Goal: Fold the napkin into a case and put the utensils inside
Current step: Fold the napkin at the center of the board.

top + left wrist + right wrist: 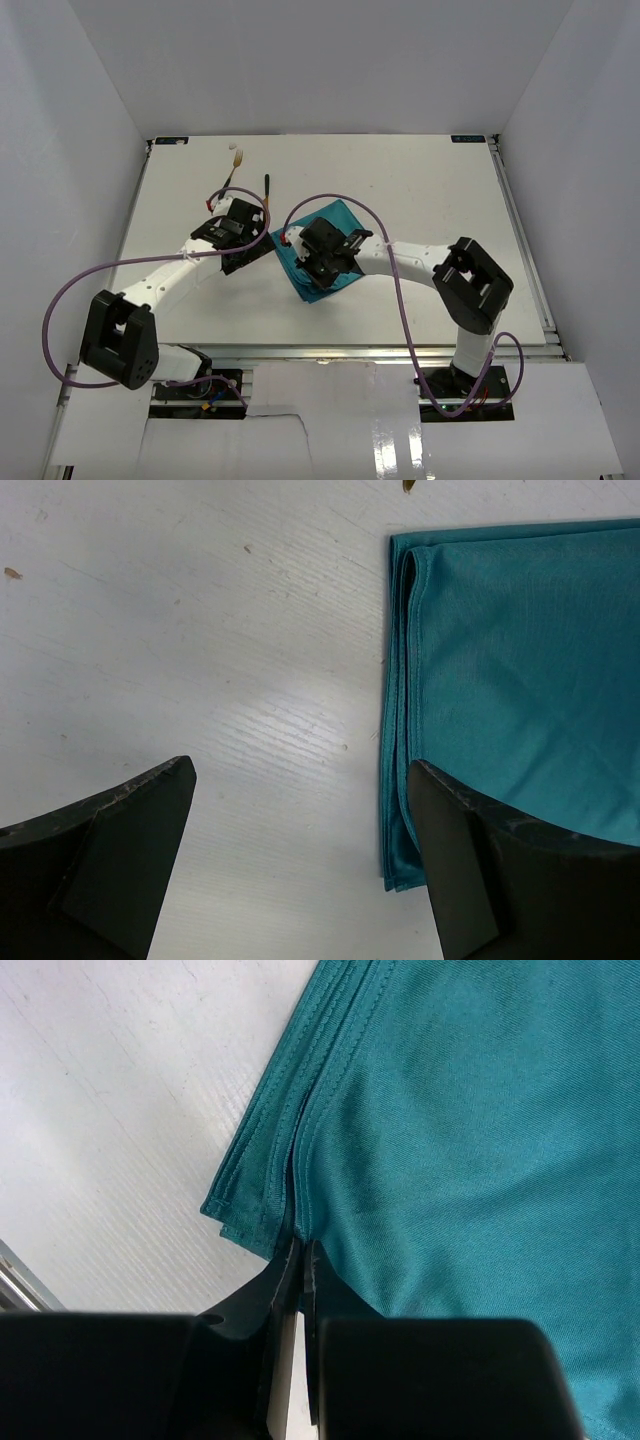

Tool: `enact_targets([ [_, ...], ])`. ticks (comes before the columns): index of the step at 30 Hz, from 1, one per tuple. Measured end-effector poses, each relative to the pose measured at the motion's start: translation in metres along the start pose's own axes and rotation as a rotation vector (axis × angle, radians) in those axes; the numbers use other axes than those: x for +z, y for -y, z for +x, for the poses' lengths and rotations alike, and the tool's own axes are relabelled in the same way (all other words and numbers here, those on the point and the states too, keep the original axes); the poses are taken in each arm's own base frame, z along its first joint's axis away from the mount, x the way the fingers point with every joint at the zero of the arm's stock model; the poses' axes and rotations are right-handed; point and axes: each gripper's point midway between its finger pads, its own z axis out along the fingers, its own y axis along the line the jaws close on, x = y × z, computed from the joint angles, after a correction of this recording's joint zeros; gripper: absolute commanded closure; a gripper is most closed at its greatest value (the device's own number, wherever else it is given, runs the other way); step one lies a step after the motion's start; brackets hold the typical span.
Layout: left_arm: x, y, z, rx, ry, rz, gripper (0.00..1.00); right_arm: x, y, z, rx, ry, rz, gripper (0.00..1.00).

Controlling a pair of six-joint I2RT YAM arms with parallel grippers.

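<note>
**Now: right gripper [301, 1256] pinched at the napkin [470, 1130] corner, left gripper [300, 780] waiting beside it**

The teal napkin lay folded near the middle of the table [420, 190], set on a diagonal in the top view, with several hemmed layers stacked along one edge. The right gripper sat directly on it. Its fingers were pressed together with no gap showing, and they met on the cloth just inside a corner, at the line where the stacked hems ran away from the wrist. It seemed to hold an edge layer, though how many layers it had caught could not be told.

The left gripper hung low over bare table with its fingers spread wide and nothing between them. From that wrist, the napkin's layered edge ran roughly in line with the fingers, and the cloth lay wholly to the right-hand finger's [480, 860] side, that finger overlapping the edge in the view.

The fork [237, 158] and the knife [268, 188] lay beyond the left gripper, towards the far side of the table and apart from the cloth, the fork's handle pointing roughly back towards the arms and the knife's away from them. The left arm was plainly the nearer one to them.

Judging from this, the fold turned on the right arm's pinch, and the corner's layers could easily separate or slip.
</note>
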Motion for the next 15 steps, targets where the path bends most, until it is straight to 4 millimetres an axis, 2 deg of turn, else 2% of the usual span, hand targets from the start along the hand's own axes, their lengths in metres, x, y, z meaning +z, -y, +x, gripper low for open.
enact_targets([
  [4,-0.0010,0.0031,-0.0026,0.003,0.003,0.008,0.02,-0.0009,0.0006,-0.0002,0.016,0.002,-0.020,0.84],
  [9,-0.0005,0.0072,-0.0060,0.002,0.009,0.015,0.02,-0.0013,-0.0019,0.0002,0.025,0.001,-0.040,0.80],
  [15,-0.0006,0.0074,-0.0062,0.003,0.010,0.016,0.02,-0.0005,-0.0052,0.0037,0.029,-0.013,-0.059,0.92],
])
